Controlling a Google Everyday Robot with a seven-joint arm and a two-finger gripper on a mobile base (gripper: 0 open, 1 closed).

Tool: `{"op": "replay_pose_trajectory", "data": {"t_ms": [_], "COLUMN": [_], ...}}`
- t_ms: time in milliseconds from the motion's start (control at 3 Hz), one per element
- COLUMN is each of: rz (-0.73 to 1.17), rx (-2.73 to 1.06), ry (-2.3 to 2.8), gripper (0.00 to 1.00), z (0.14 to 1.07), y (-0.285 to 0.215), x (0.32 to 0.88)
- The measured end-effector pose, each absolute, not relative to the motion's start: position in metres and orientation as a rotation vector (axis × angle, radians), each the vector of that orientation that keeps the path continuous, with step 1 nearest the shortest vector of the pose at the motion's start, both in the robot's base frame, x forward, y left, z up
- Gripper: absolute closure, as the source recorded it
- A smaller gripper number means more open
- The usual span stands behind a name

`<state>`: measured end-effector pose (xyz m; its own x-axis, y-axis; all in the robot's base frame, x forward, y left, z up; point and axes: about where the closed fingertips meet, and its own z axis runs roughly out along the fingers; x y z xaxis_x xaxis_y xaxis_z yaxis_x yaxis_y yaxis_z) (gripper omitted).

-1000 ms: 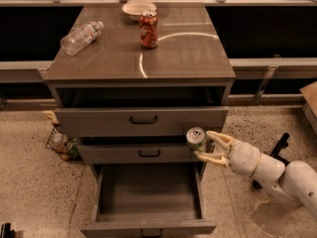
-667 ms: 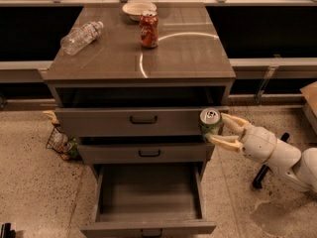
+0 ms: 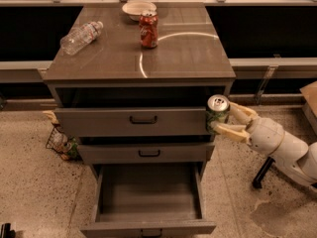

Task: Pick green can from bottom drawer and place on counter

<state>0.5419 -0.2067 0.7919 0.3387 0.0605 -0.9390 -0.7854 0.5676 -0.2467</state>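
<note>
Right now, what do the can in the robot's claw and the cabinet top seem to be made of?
The green can, held by the gripper beside the top drawer, looks like thin aluminium: shiny silver top, dark green printed side. The counter seems a glossy grey-brown laminate or polished stone; a pale curved reflection shows its sheen, but not which.

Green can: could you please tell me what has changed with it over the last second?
The gripper, shut on the green can, has lifted it up and rightward, to beside the top drawer's right end. The bottom drawer stays open; the red soda can, plastic bottle and bowl on the counter are unmoved.
</note>
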Motion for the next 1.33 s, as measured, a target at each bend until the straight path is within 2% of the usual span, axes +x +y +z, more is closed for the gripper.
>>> {"op": "replay_pose_trajectory", "data": {"t_ms": [667, 1000, 1333], "rz": [0.820, 0.897, 0.928], "rx": [-0.635, -0.719, -0.839], "ry": [0.985, 1.011, 1.058], "gripper": [1.00, 1.00, 1.00], "z": [0.934, 0.974, 0.979], "y": [-0.258, -0.251, -0.227], "x": [0.540, 0.554, 0.597]}}
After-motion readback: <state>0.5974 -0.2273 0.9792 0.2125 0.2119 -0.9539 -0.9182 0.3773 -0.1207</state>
